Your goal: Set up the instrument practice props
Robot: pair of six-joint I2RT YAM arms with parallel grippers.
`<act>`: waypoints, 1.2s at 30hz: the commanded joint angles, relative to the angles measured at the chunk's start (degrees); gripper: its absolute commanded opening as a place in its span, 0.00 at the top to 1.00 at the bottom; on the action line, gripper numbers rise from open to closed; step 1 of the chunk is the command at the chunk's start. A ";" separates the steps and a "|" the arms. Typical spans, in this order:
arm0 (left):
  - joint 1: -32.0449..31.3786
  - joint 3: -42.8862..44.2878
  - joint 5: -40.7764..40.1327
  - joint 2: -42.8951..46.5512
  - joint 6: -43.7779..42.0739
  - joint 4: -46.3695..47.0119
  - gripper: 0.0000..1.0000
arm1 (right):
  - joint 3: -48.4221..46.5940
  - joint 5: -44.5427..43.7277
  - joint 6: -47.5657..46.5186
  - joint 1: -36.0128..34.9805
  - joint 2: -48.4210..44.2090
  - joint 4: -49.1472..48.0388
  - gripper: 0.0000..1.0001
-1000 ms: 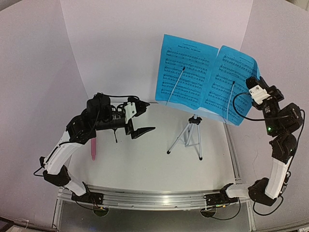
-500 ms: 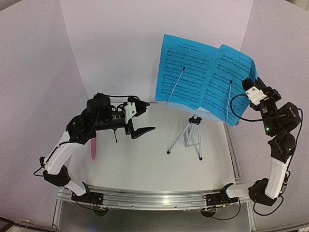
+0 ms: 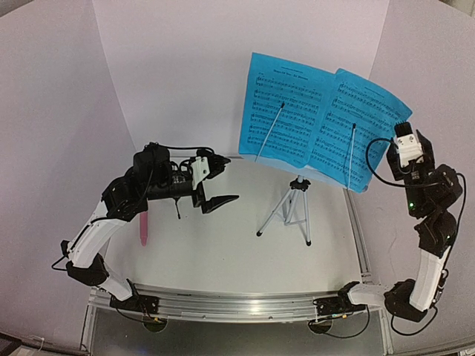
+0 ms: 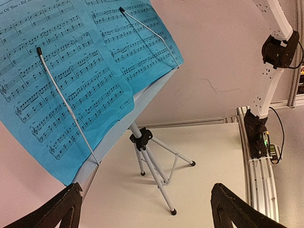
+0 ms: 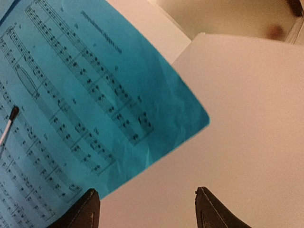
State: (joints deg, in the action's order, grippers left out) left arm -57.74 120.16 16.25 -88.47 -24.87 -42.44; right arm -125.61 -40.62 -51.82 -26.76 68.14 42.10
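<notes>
The music stand (image 3: 290,210) rests on silver tripod legs (image 4: 157,172) mid-table. Two blue sheet-music pages lean on it, the left page (image 3: 284,110) and the right page (image 3: 359,132), each under a thin wire holder. A pink microphone (image 3: 143,231) lies on the table, partly under my left arm. My left gripper (image 3: 221,180) hovers left of the stand, open and empty, facing the tripod (image 4: 145,191). My right gripper (image 3: 404,130) hangs open just off the right page's outer edge. That page's corner (image 5: 142,95) is clear of its fingertips (image 5: 93,194).
White walls close the table at the back and both sides. An aluminium rail (image 3: 245,302) runs along the near edge and another runs up the right side (image 4: 259,175). A thin black rod (image 3: 177,209) hangs below my left wrist.
My right gripper has opened, let go of the right page's outer edge and drawn back to the right. The page now lies flatter. The left arm has not moved.
</notes>
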 commanded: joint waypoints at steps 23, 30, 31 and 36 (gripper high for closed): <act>0.15 -9.02 -0.51 5.90 5.14 4.23 0.05 | 27.50 10.37 68.61 -0.01 -18.09 17.38 0.20; 0.68 -14.63 -0.70 9.42 6.36 5.75 0.05 | 27.45 8.82 66.07 0.00 -15.48 12.72 0.31; 0.74 -15.07 -0.70 9.62 6.40 5.90 0.05 | 27.08 8.36 65.93 0.00 -14.72 12.56 0.33; 0.95 -16.03 -0.96 10.52 5.79 6.39 0.05 | 27.27 8.48 65.38 -0.02 -14.65 11.53 0.36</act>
State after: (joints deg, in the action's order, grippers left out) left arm -57.20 105.01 16.23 -80.39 -19.44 -39.11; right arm -97.80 -30.94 13.85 -26.76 52.99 56.62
